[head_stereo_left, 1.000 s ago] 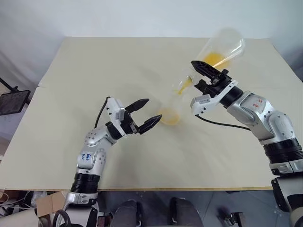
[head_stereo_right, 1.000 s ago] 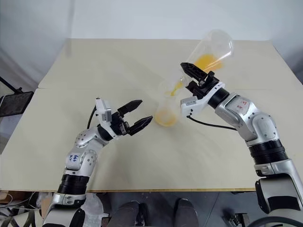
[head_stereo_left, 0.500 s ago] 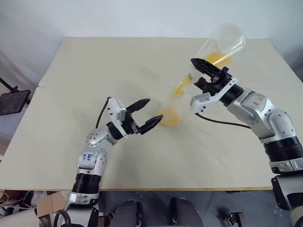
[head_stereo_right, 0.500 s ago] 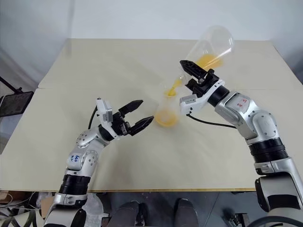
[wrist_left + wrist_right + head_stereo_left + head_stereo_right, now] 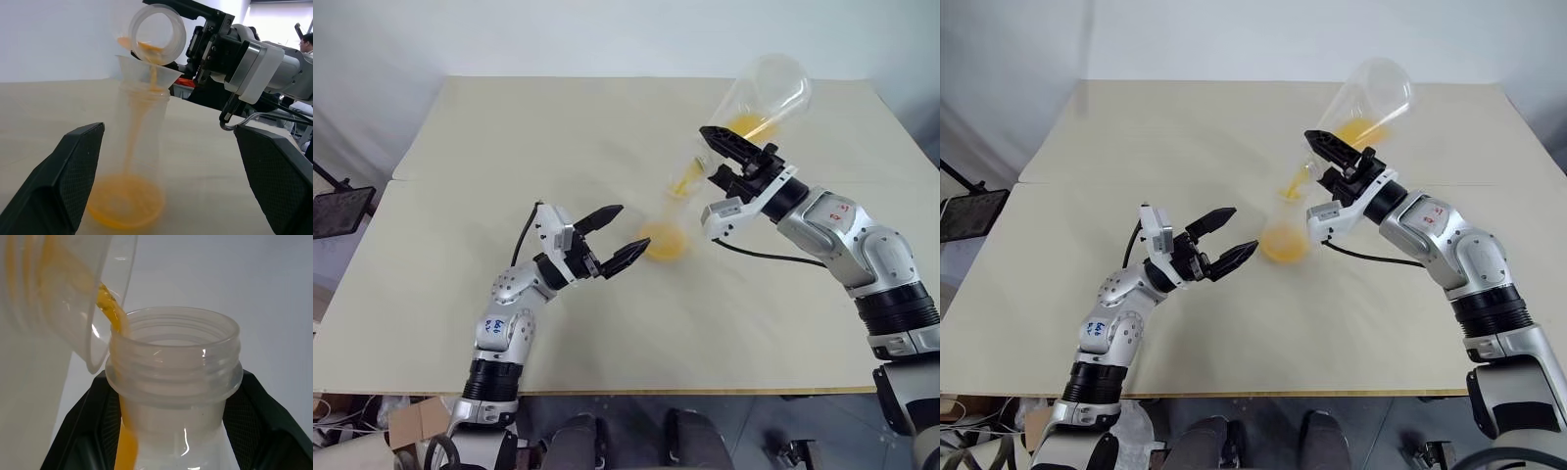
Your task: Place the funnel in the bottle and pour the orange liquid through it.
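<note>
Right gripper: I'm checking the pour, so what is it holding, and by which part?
The right gripper is shut on the clear pouring vessel, gripping it near its threaded neck, tilted over the funnel.

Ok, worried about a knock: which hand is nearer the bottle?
Left. The left hand sits open beside the bottle, at about mid-height, not touching; the right hand holds the pouring vessel tilted above it.

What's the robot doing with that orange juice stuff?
The right pincer is shut on a big clear cup and tips it so the orange liquid runs into the funnel sitting in the bottle on the table. Some orange has pooled at the bottle's bottom. The left pincer waits open beside the bottle, not touching it.
</note>
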